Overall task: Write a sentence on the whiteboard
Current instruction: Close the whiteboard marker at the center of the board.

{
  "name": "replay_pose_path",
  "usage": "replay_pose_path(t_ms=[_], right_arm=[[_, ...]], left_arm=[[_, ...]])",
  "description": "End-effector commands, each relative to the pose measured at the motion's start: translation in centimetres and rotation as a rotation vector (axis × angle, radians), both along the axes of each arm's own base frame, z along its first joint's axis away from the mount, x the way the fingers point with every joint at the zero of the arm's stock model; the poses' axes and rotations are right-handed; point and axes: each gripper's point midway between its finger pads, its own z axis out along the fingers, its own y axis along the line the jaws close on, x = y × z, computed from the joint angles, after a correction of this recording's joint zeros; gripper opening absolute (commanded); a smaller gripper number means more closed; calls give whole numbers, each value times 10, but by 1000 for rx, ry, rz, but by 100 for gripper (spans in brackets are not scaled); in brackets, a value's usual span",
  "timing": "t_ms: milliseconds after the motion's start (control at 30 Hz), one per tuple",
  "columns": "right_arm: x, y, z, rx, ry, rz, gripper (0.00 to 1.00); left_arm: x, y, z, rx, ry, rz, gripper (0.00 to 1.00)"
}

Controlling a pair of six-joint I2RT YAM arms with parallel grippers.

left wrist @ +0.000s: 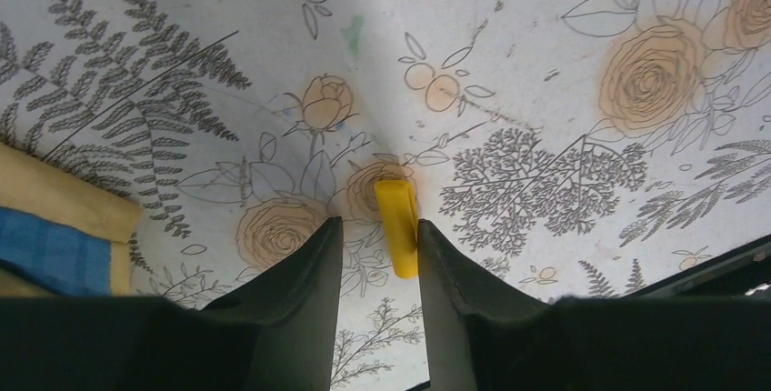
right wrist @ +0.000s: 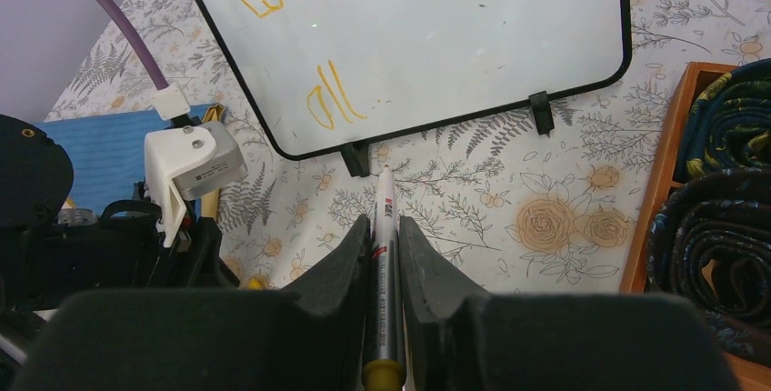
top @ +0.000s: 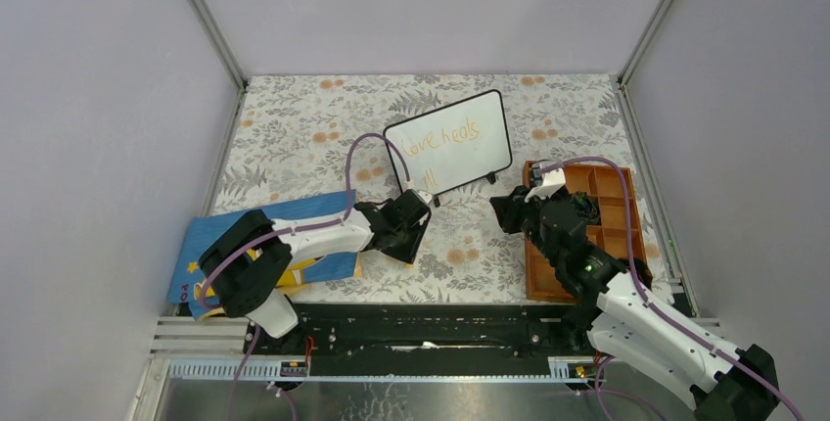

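Observation:
The whiteboard [top: 450, 142] stands tilted on small black feet at the middle back, seen close in the right wrist view [right wrist: 473, 55]. The sentence [top: 442, 139] is orange cursive, with "all" [right wrist: 329, 100] on its lower line. My right gripper [top: 511, 209] [right wrist: 385, 220] is shut on a silver marker [right wrist: 385, 264] whose tip points at the board's lower edge. My left gripper [top: 416, 235] [left wrist: 379, 223] hangs low over the mat, open, straddling a yellow marker cap [left wrist: 397, 227]. The cap lies against the right finger, and a gap shows to the left finger.
A wooden tray [top: 535, 269] with rolled dark cloths [right wrist: 718, 227] sits at the right, under my right arm. A blue printed cloth [top: 210, 245] [left wrist: 55, 250] lies at the left under my left arm. Grey walls close in the floral mat [top: 313, 137].

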Motion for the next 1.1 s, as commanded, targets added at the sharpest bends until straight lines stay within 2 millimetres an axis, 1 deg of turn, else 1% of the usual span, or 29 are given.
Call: replay_pose_path(t_ms=[0, 167, 300, 433, 500, 533, 667, 733, 800, 833, 933, 967, 1067], right_arm=[[6, -6, 16, 34, -52, -43, 0], [6, -5, 15, 33, -50, -43, 0], [6, -5, 14, 33, -49, -42, 0], [6, -5, 13, 36, -47, -43, 0], [6, -5, 14, 36, -47, -43, 0], [6, -5, 13, 35, -47, -43, 0], [6, -5, 14, 35, -48, -42, 0], [5, -6, 14, 36, -49, -43, 0], [5, -6, 15, 37, -49, -42, 0], [5, -6, 15, 36, -50, -42, 0], [5, -7, 16, 35, -50, -45, 0], [4, -7, 16, 35, -50, -44, 0], [4, -8, 16, 34, -52, -47, 0]], left_arm=[[3, -14, 1, -13, -12, -2, 40], [5, -13, 0, -7, -20, 19, 34], [4, -8, -4, 0, -21, 52, 25], [9, 1, -4, 12, -54, 131, 18], [11, 1, -1, 0, -64, 170, 17], [12, 0, 1, -10, -64, 187, 18], [17, -5, 6, -41, -68, 255, 28], [19, -6, 5, -41, -68, 277, 35], [20, -7, 3, -34, -62, 287, 39], [21, -7, 3, -31, -61, 290, 45], [24, -7, 7, -21, -75, 280, 55], [24, -6, 8, -8, -81, 266, 57], [26, -4, 15, 26, -98, 189, 58]])
